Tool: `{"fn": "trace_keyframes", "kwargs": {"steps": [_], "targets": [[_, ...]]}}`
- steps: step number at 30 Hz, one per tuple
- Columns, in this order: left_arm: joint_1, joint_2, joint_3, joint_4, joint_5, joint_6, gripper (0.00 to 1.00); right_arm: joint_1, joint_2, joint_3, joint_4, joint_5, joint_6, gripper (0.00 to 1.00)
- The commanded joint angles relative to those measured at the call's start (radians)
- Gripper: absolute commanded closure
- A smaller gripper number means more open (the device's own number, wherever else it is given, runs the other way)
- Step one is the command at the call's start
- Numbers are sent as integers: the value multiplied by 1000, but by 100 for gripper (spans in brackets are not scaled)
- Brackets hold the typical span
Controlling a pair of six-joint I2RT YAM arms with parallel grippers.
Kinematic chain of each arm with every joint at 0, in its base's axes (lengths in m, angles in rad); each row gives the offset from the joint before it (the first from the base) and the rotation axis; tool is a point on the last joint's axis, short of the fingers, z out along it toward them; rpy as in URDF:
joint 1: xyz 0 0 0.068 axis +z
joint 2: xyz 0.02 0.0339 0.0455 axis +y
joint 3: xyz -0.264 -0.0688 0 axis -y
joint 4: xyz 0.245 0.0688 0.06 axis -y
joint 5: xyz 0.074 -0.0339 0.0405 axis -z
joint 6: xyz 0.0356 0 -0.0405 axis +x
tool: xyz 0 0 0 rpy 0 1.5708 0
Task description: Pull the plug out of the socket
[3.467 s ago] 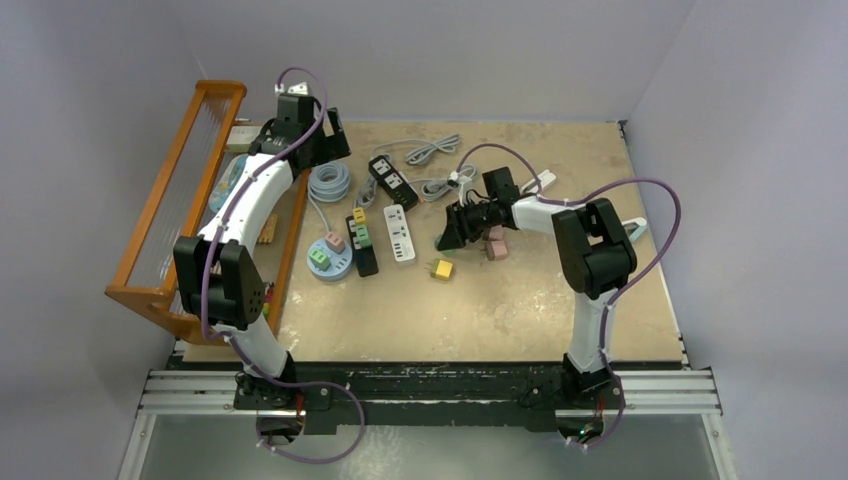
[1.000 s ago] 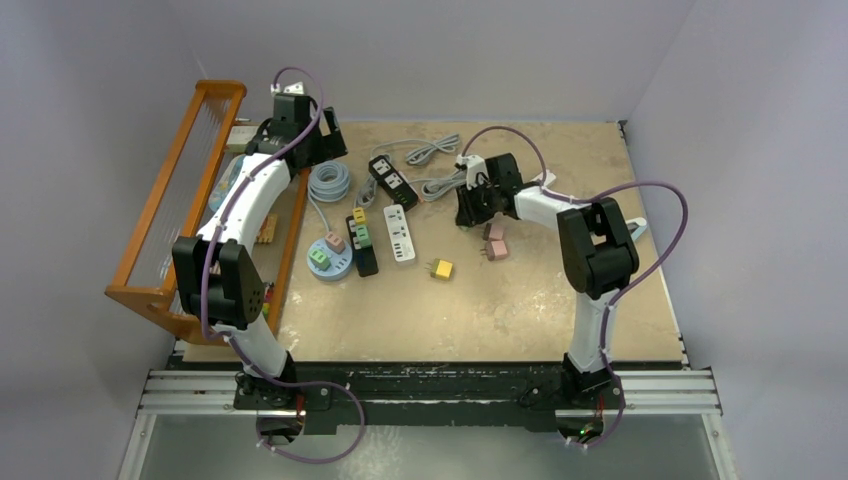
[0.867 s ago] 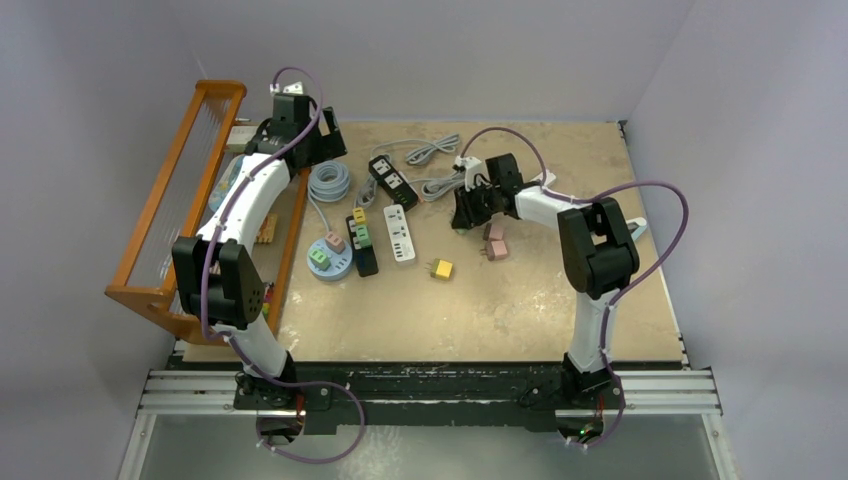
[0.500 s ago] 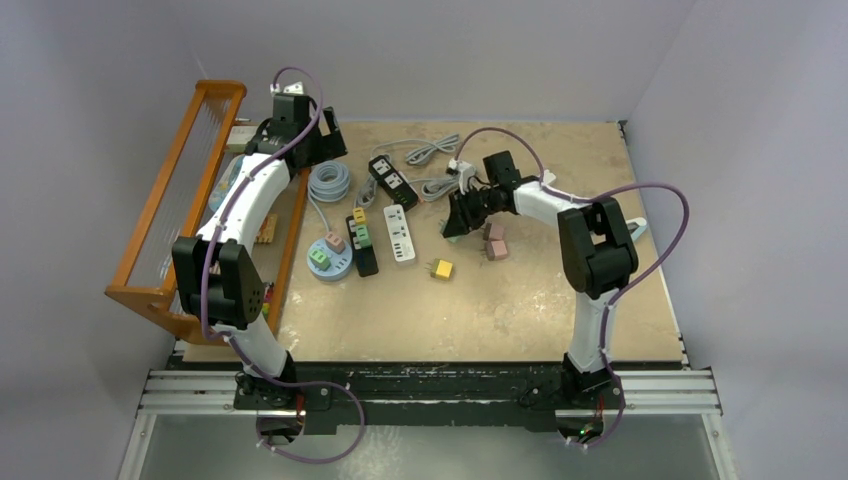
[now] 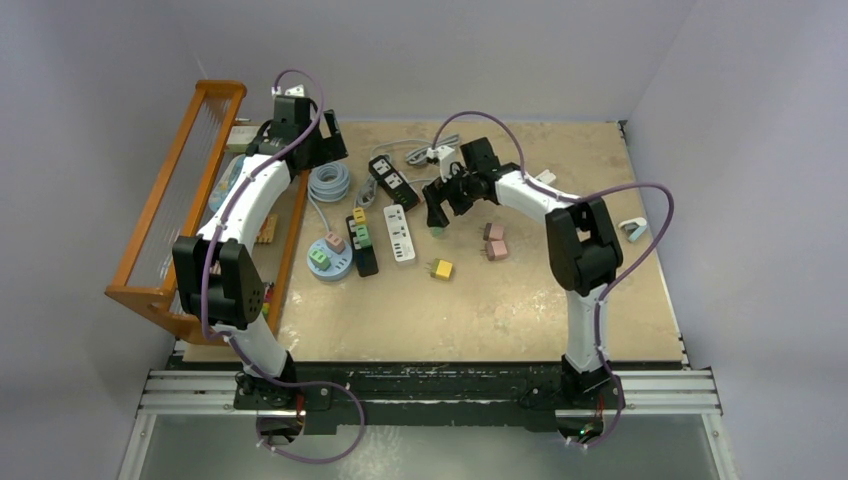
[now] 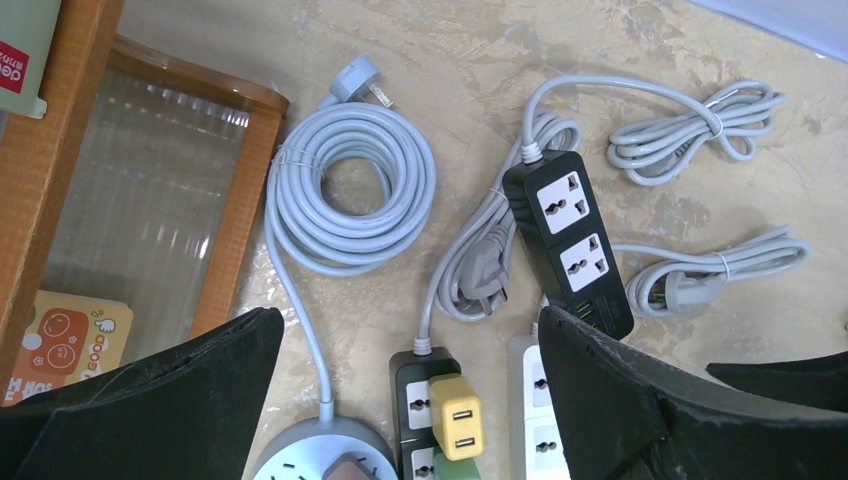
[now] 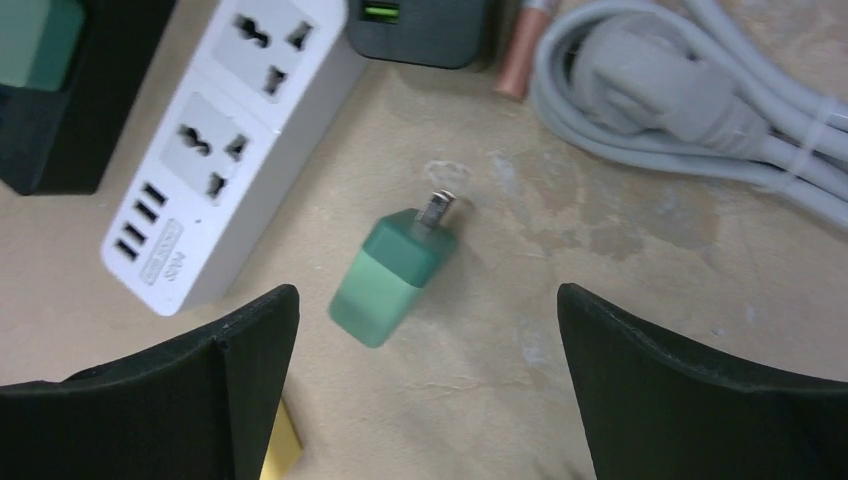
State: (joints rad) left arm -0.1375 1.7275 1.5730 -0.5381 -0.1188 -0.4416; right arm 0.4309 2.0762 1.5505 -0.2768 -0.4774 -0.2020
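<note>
A loose green plug (image 7: 393, 275) with its prongs pointing up-right lies on the tan table, between and just ahead of my right gripper's (image 7: 428, 300) open fingers; it is slightly blurred. In the top view this gripper (image 5: 436, 212) hangs beside the white socket strip (image 5: 400, 233). A black socket strip (image 6: 432, 400) carries a yellow plug (image 6: 459, 430) with a green plug below it. A round grey socket (image 5: 330, 258) holds a pink and a green plug. My left gripper (image 6: 410, 330) is open, high above these strips, holding nothing.
A second black strip (image 5: 392, 182) and coiled grey cables (image 5: 329, 183) lie at the back. Loose on the table are a yellow plug (image 5: 441, 268) and two pink plugs (image 5: 493, 240). An orange wooden rack (image 5: 185, 190) stands along the left edge.
My right arm swung left toward the white strip, then its gripper opened and let go of the green plug, which now lies on the table. The left arm has not moved.
</note>
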Motion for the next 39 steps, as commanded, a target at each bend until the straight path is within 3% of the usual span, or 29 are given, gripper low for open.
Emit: {"fn": "trace_keyframes", "kwargs": {"steps": [1, 12, 17, 21, 24, 27, 31, 32, 34, 37, 39], "targets": [[9, -47, 5, 45, -4, 9, 0, -8, -126, -39, 99, 141, 20, 0], [9, -52, 5, 44, -7, 11, 0, 33, -135, -134, 162, 51, 65, 11], [9, -51, 4, 45, -6, 11, 0, 66, -89, -121, 150, 38, 111, 21], [9, -51, 5, 45, -5, 10, 0, 77, -54, -105, 149, 48, 132, 39], [9, -51, 5, 44, -8, 11, 0, 82, -23, -82, 130, 90, 139, 42], [9, -51, 5, 43, -10, 11, 0, 82, 0, -71, 117, 150, 141, 53], [9, -53, 4, 44, -12, 11, 0, 82, 3, -77, 113, 160, 151, 94], [9, -52, 4, 43, -12, 11, 0, 79, -2, -79, 122, 166, 154, 100], [9, -51, 3, 45, -11, 11, 0, 40, -29, -86, 139, 153, 146, 100], [9, -49, 6, 48, -9, 9, 0, -108, -78, -77, 123, 27, 106, 100], [10, -46, 12, 43, -20, 13, 0, -195, -95, -38, 69, 31, 46, 100]]}}
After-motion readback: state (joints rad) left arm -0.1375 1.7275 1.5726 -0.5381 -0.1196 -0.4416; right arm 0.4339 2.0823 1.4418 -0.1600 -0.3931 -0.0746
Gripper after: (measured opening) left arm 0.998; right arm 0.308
